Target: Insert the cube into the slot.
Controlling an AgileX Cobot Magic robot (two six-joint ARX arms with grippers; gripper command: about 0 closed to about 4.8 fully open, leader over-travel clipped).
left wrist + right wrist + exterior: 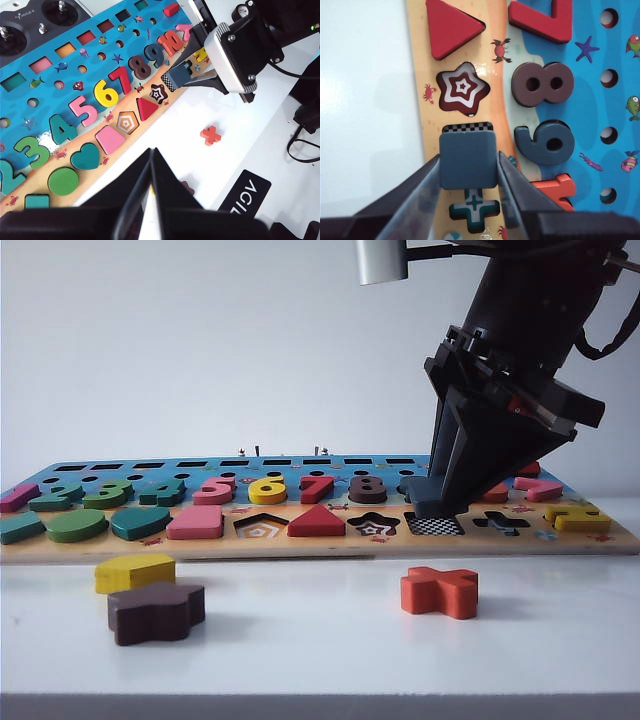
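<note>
Left gripper point(150, 165) hanging back over bare table near board's front edge, well apart from slot, fingers point(167, 192) meeting at tip, carrying nothing. Further right, right gripper point(469, 167) pinching cube point(468, 159) by two opposite sides, hovering over slot point(468, 127). Cube covering most of recess; strip of checkerboard showing only beyond its far edge (toward star recess point(463, 91)). Cube edges lining up square with slot; likely needing small shift that way, then lowering.

the cube point(468, 159), a flat dark navy square with rounded corners, hangs just above the slot point(468, 127), covering most of it. the slot's black-and-white checkerboard floor shows along one edge, between star and cross recesses.
</note>
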